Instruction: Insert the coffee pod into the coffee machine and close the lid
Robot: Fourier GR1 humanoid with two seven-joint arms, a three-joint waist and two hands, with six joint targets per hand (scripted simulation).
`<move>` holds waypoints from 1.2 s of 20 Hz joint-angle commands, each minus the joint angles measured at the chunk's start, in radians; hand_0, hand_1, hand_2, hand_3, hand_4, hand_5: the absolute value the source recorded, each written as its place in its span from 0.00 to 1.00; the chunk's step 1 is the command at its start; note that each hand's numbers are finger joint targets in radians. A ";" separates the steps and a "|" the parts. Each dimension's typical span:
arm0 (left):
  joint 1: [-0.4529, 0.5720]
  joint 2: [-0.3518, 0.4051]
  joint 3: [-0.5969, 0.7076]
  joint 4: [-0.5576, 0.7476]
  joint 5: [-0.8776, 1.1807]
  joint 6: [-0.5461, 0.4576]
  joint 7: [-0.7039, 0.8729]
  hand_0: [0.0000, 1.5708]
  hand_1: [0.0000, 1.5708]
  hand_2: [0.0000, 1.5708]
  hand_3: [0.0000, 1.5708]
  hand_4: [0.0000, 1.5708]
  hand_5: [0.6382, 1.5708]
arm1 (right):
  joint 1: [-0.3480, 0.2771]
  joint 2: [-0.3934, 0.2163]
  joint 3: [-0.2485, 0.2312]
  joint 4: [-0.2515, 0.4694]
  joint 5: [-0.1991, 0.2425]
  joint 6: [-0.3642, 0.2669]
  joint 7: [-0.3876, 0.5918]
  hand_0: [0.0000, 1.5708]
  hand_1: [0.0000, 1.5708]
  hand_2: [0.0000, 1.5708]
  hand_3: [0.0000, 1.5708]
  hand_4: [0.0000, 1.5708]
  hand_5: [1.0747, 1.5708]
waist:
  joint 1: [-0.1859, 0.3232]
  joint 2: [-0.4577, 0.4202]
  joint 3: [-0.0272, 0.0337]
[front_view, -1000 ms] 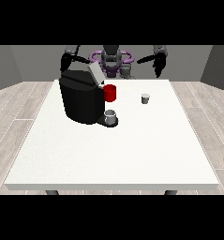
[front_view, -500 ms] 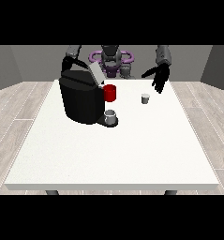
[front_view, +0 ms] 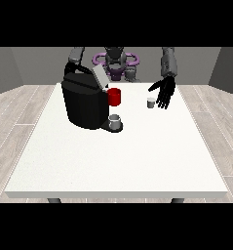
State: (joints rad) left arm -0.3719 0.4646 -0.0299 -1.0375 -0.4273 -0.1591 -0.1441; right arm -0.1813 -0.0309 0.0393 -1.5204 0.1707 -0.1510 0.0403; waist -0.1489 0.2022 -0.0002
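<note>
White bench (front_view: pixel 118 161) seen from across its width, with the robot (front_view: pixel 115 61) small at the far edge and its arms reaching toward the viewer. On the far-left part of the bench stands the black coffee machine (front_view: pixel 85 103); its grey lid (front_view: pixel 100 76) is raised and tilted, so the machine is open at the top. A red cup-shaped part (front_view: pixel 114 96) sits on the machine's front, facing the view's right, and directly beneath it a small grey cup (front_view: pixel 115 120) rests on the machine's dark base plate. The coffee pod (front_view: pixel 150 102), a small grey-white cylinder, stands upright on the bench to the right of the machine, well apart from it and not inserted. The robot hand at the view's right (front_view: pixel 164 92) hangs just beside the pod, on its right; the fingers (front_view: pixel 165 101) are straight, spread and pointing downward, released and grasping nothing. Whether a fingertip touches the pod cannot be told at this scale, though a narrow strip of bench appears between them. The other arm (front_view: pixel 76 55) descends behind the coffee machine at the view's left; its robot hand is hidden by the machine's body, so its state cannot be told. Pale wood-plank floor (front_view: pixel 20 112) surrounds the bench, with grey walls behind.
</note>
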 commanded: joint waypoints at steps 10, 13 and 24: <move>-0.127 -0.061 -0.084 0.136 -0.256 0.178 -0.046 0.66 0.66 0.70 0.58 0.29 1.00 | -0.077 0.003 -0.031 0.171 -0.002 -0.009 -0.006 0.00 0.00 0.00 0.00 0.00 1.00 | 0.036 0.004 0.0002; -0.138 -0.050 -0.114 0.194 -0.318 0.180 -0.049 0.52 0.52 0.61 0.51 0.23 1.00 | -0.086 0.026 0.005 0.170 0.011 -0.012 -0.030 0.00 0.00 0.00 0.00 0.00 1.00 | 0.021 0.020 0.0001; -0.181 -0.070 -0.132 0.333 -0.440 0.109 -0.042 0.50 0.50 0.62 0.55 0.25 1.00 | -0.033 0.030 -0.009 0.238 -0.023 0.001 -0.076 0.00 0.00 0.00 0.00 0.00 1.00 | 0.009 -0.048 0.0000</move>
State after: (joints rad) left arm -0.5391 0.4127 -0.1710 -0.7746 -0.8316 -0.0501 -0.1760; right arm -0.2431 -0.0189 0.0055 -1.2820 0.1438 -0.1392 -0.0402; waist -0.1283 0.1759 0.0004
